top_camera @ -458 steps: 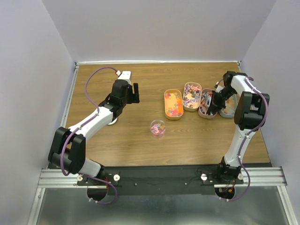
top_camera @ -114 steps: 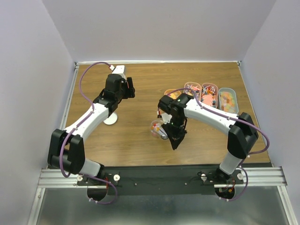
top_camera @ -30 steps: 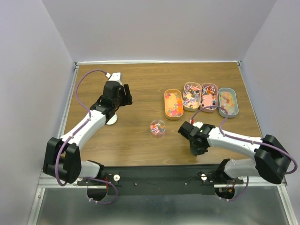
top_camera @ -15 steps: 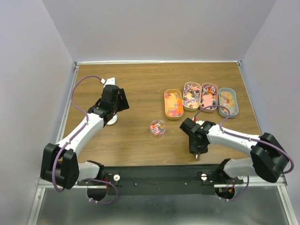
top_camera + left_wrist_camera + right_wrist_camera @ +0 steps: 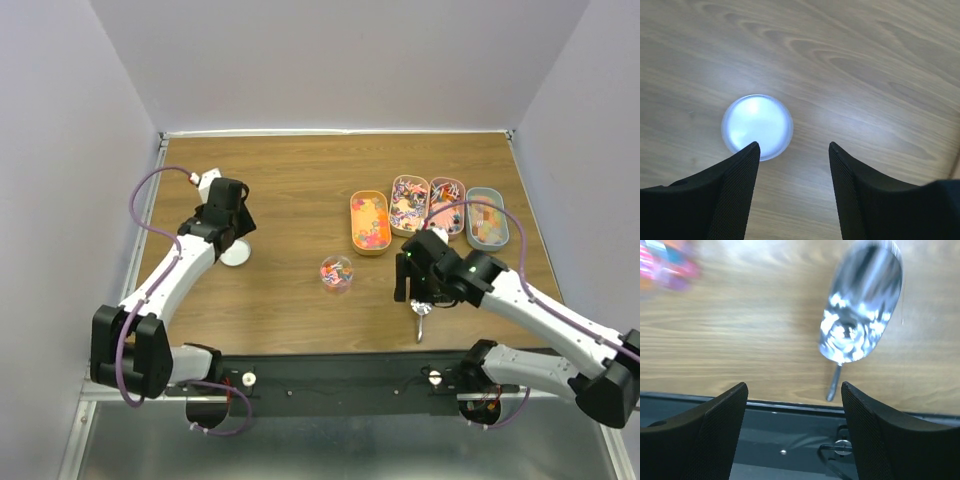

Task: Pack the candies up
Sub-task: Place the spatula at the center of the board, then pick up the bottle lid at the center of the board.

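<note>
The right arm has pulled back toward the near edge and let go: the right gripper (image 5: 792, 390) hangs released above the metal scoop (image 5: 860, 315), which now lies on the wood. The left gripper (image 5: 794, 147), spread and empty, has moved over the white lid (image 5: 757, 126). The 4 trays (image 5: 352, 225) keep their stock. The candies (image 5: 337, 274) sit in the small clear tub (image 5: 324, 265). Scooping looks finished, and capping seems next.

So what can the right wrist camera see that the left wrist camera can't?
Only the right wrist view shows the metal scoop lying on the wood and blurry candies in its top left corner. Only the left wrist view shows a white round disc. Both show the wooden table, with the right gripper or left gripper open.
</note>
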Action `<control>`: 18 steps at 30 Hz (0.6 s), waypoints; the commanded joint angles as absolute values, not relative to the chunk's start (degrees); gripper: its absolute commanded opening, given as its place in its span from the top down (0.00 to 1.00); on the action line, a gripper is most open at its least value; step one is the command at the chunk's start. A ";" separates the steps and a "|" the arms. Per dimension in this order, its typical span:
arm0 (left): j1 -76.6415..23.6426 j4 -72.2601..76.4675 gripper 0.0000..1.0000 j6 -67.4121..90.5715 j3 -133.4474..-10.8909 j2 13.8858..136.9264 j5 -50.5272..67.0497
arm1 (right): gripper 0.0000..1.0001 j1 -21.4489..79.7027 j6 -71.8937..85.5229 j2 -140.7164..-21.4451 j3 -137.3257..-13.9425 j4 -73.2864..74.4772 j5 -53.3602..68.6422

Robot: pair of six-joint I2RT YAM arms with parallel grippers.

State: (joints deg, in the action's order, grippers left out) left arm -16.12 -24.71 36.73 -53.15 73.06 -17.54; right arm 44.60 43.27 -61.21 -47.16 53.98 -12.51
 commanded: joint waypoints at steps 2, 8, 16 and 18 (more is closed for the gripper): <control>-10.20 -32.34 0.40 39.11 -52.21 76.02 -22.68 | 0.16 44.56 35.34 -57.05 -56.07 58.01 -17.66; -6.33 -30.24 0.51 38.15 -49.84 81.90 -20.22 | 0.08 44.56 30.50 -53.71 -56.43 54.15 -16.19; -5.36 -27.07 0.61 37.97 -50.10 90.70 -19.60 | 0.07 44.56 28.22 -52.90 -56.78 49.66 -12.66; -5.27 -26.29 0.63 37.88 -50.27 90.79 -19.34 | 0.07 44.56 28.13 -53.78 -57.13 49.66 -12.57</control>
